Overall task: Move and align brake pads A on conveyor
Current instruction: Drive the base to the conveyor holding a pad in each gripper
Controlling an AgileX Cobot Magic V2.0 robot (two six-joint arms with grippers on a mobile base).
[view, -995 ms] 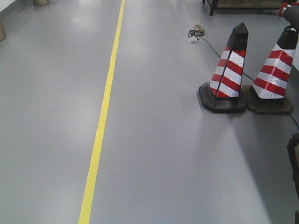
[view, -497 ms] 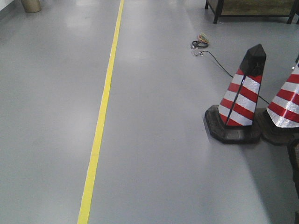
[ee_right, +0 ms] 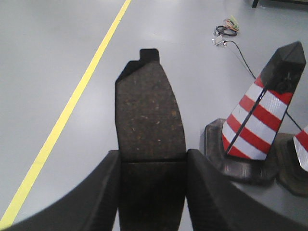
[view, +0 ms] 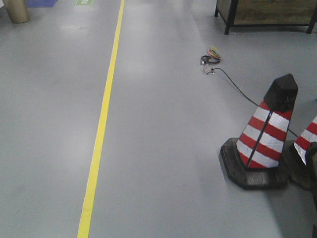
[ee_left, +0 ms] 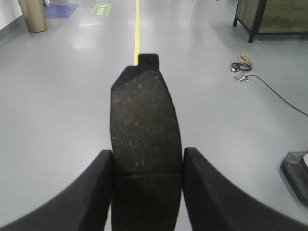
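Each wrist view shows one dark grey brake pad held lengthwise above the grey floor. My left gripper (ee_left: 147, 166) is shut on a brake pad (ee_left: 144, 120), whose centre groove runs between the black fingertips (ee_left: 101, 183). My right gripper (ee_right: 153, 166) is shut on a second brake pad (ee_right: 149, 110) in the same way, its notched end pointing away. The conveyor is out of view. Neither gripper shows in the front view.
A yellow floor line (view: 101, 129) runs away on the left. A red-and-white striped cone (view: 267, 136) on a black base stands at the right, a second cone (view: 307, 144) partly cut off beside it. A cable with a wire bundle (view: 210, 57) lies ahead. Dark-framed wooden furniture (view: 267, 12) stands far right.
The whole scene has shifted: the cones have slid right and down in the front view, nearer the camera, and more of the far floor and furniture shows.
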